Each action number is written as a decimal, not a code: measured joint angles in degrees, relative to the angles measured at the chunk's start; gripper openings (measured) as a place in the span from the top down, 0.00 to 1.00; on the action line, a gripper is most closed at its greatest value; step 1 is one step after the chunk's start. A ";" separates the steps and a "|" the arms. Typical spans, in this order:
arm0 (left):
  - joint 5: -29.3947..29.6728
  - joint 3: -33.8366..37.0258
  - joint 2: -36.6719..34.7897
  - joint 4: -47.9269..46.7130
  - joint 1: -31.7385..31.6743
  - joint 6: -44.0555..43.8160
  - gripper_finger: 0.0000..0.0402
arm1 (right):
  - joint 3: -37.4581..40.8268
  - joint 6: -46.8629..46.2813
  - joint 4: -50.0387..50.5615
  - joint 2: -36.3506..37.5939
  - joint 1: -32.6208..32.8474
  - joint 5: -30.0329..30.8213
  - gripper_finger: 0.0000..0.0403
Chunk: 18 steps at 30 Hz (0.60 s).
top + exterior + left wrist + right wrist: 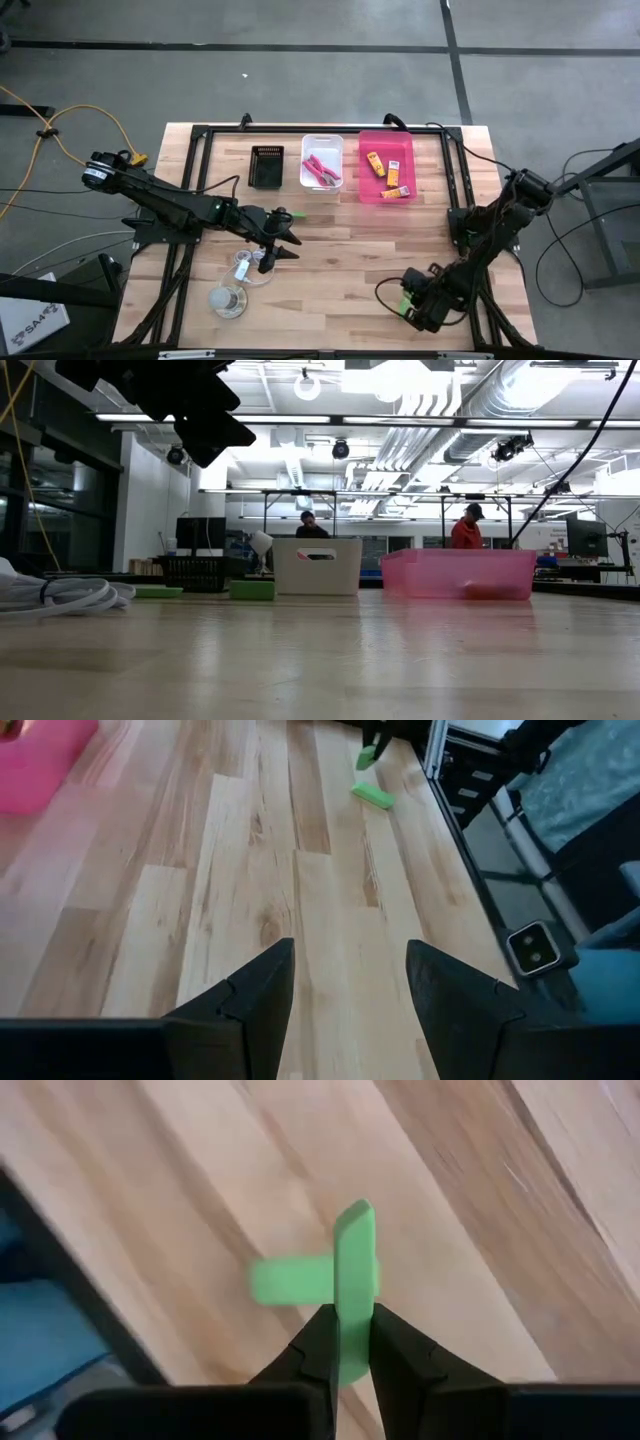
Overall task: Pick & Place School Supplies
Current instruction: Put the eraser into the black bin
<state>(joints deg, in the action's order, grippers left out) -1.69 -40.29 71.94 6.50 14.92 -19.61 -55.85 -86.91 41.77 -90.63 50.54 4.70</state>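
My right gripper (pixel 352 1342) is near the table's near right corner (pixel 408 306), shut on a small bright green piece (pixel 353 1260). A second green piece (pixel 285 1280) lies flat on the wood just beyond it, and also shows in the left wrist view (pixel 372 795). My left gripper (pixel 350 990) is open over bare wood near the table's middle (pixel 285 240). Another green piece (pixel 297 213) lies beside it. Pink-handled pliers (pixel 322 170) sit in the white bin (pixel 322 142). Yellow-orange packets (pixel 385 172) lie in the pink bin (pixel 387 198). My right gripper pinches the green piece by one end (pixel 350 1330) between its two fingers. The rest of the piece sticks out past the fingertips. The piece looks lifted clear of the table, above the second green piece.
A black basket (pixel 266 166) stands left of the white bin along the far edge. A coiled white cord (pixel 248 266) and a pale round disc (pixel 228 300) lie near the left gripper, toward the near edge. People stand in the room behind (pixel 466 525).
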 joint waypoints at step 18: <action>-5.94 0.00 -0.02 1.78 0.02 17.93 0.53 | -3.85 34.67 -31.54 -0.01 -19.46 2.56 0.92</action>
<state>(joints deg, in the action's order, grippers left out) -7.63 -40.29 71.92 8.29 14.94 -1.68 -59.70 -52.24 10.23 -90.64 31.08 7.26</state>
